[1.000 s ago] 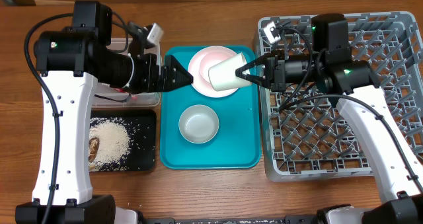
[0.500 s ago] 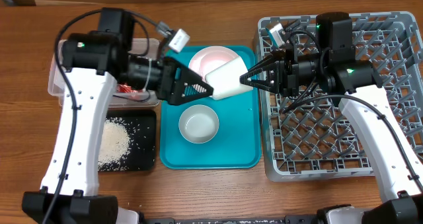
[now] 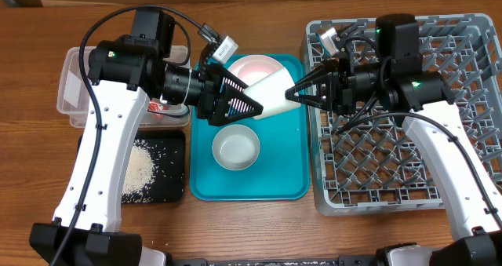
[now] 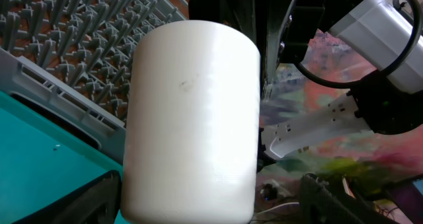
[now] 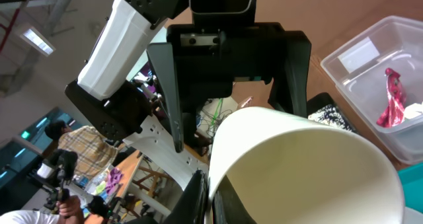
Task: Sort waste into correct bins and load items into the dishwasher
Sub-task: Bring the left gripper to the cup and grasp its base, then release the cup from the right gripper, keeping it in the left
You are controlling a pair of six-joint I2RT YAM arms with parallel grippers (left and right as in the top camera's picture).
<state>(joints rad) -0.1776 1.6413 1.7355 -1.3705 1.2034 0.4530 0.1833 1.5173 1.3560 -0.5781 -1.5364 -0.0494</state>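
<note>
A cream cup [image 3: 272, 93] hangs tilted on its side above the teal tray [image 3: 290, 164]. My right gripper [image 3: 289, 93] is shut on the cup's rim [image 5: 218, 164], one finger inside and one outside. My left gripper [image 3: 249, 98] is open, and its fingers [image 4: 96, 201] straddle the cup's base [image 4: 192, 118] with a gap on the right side. On the tray lie a pink plate [image 3: 249, 65] and a whitish bowl [image 3: 235, 148]. The grey dish rack [image 3: 408, 164] stands at the right. Rice [image 3: 140, 170] lies in the black tray [image 3: 174, 189]. A red wrapper [image 5: 393, 97] lies in the clear tub [image 3: 74, 89].
The dish rack's pegs [image 4: 73, 45] rise just behind the cup in the left wrist view. The clear tub sits behind the black tray at the table's left. Both arms meet over the teal tray's far half.
My left gripper has moved right, away from the tub, and now reaches around the cup's base, its jaws narrowing slightly. My right gripper has kept its hold on the rim, rising slightly.
</note>
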